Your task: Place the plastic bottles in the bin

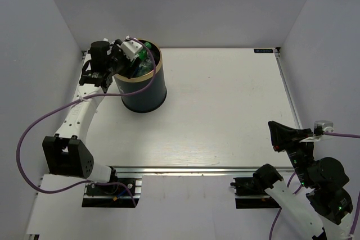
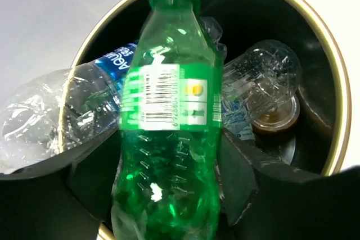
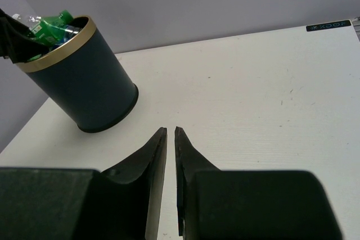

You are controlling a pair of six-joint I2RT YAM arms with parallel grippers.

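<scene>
The dark navy bin (image 1: 145, 93) with a gold rim stands at the table's far left. My left gripper (image 1: 134, 53) hangs over its mouth, letting go of a green bottle (image 2: 169, 111) cap-first in the opening. The bottle's lower body is between my opening fingers (image 2: 239, 175). Inside the bin (image 2: 333, 82) lie a clear bottle with a blue label (image 2: 73, 111) and a plain clear bottle (image 2: 264, 74). My right gripper (image 1: 273, 127) is shut and empty, high over the table at the near right. The right wrist view shows the bin (image 3: 84, 82) with the green bottle (image 3: 53, 26) at its top.
The white table (image 1: 225, 105) lies between the bin and the right arm. Grey walls close it in on the left, back and right. A purple cable (image 1: 34, 127) loops off the left arm.
</scene>
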